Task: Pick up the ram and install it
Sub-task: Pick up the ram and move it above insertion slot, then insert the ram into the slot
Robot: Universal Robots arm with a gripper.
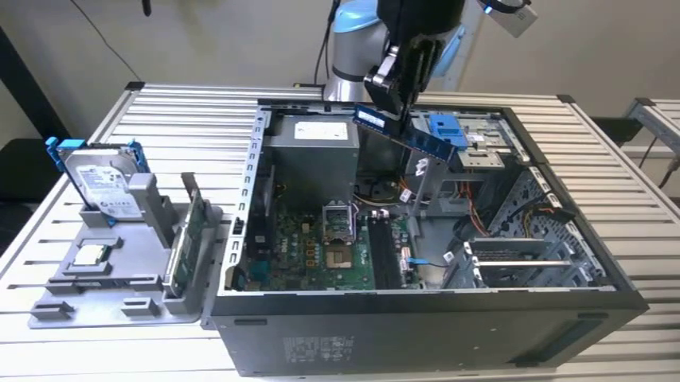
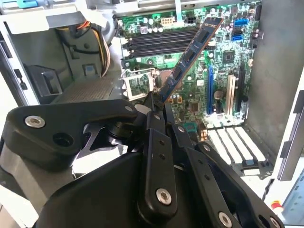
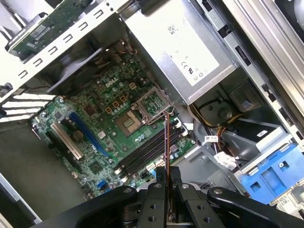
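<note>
Gripper: the black two-fingered gripper point(image 1: 397, 110) is clamping narrowly on the middle of the ram, at the upper centre of the exterior view.
Ram: the long, thin, dark bluish-green circuit-board stick point(image 1: 416, 138) is hanging tilted above the open grey metal computer case point(image 1: 425, 322). This is likely keeping its free edge clear for the black memory slots point(image 2: 159, 42).
Surface: the slatted silver surface point(image 1: 638, 207) is carrying the case and, at the exterior view's left, a grey plastic holder point(image 1: 95, 298).
Room: a pale wall is standing behind.

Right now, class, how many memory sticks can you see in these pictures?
1: the memory stick, tilted, clamped in the gripper above the open computer case. Others may be hidden.
</note>
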